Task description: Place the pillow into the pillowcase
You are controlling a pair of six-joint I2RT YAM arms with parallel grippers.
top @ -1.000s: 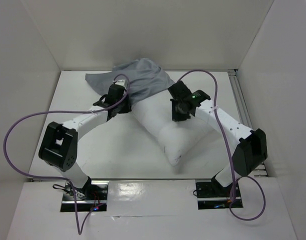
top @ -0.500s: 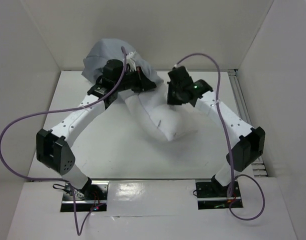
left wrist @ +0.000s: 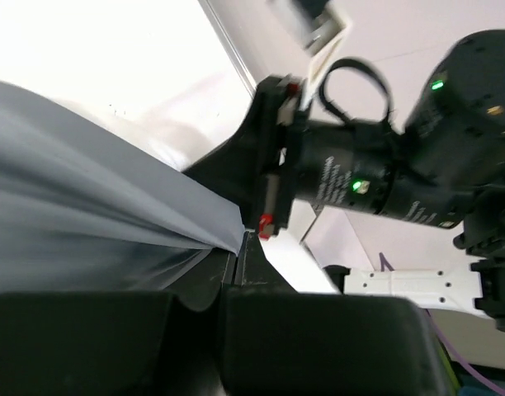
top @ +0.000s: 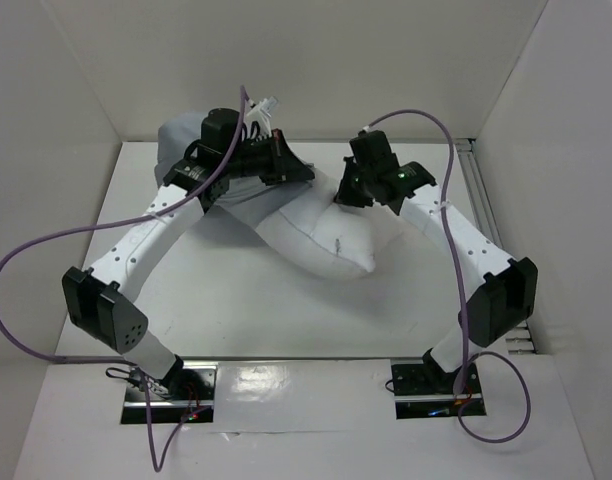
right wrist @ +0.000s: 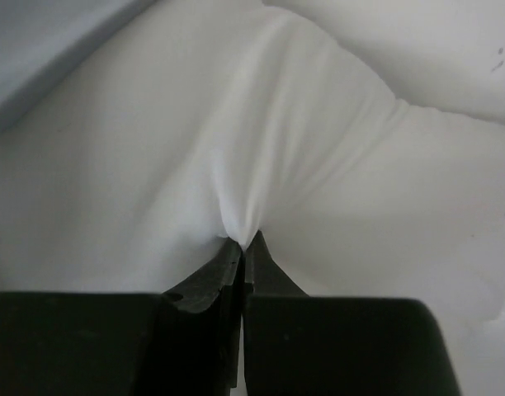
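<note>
Near the tabletop's [top: 216, 300] far edge, left claw [left wrist: 240, 239] pinches the pillowcase [left wrist: 87, 206], right claw [right wrist: 240, 243] pinches the pillow [right wrist: 318, 148]; either thin pinch may slip under tension, dropping its fabric.

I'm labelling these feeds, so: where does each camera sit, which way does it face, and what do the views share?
Top external: fixed above and behind the bases, looking down at the table; left arm and right arm show whole.
Left wrist: on the left arm, looking along the left fingers, shut on the pillowcase, toward the right arm.
Right wrist: looking along the right fingers, shut on a pinch of pillow.
Shared: top and left wrist show the pillowcase; top and right wrist, the pillow.
</note>
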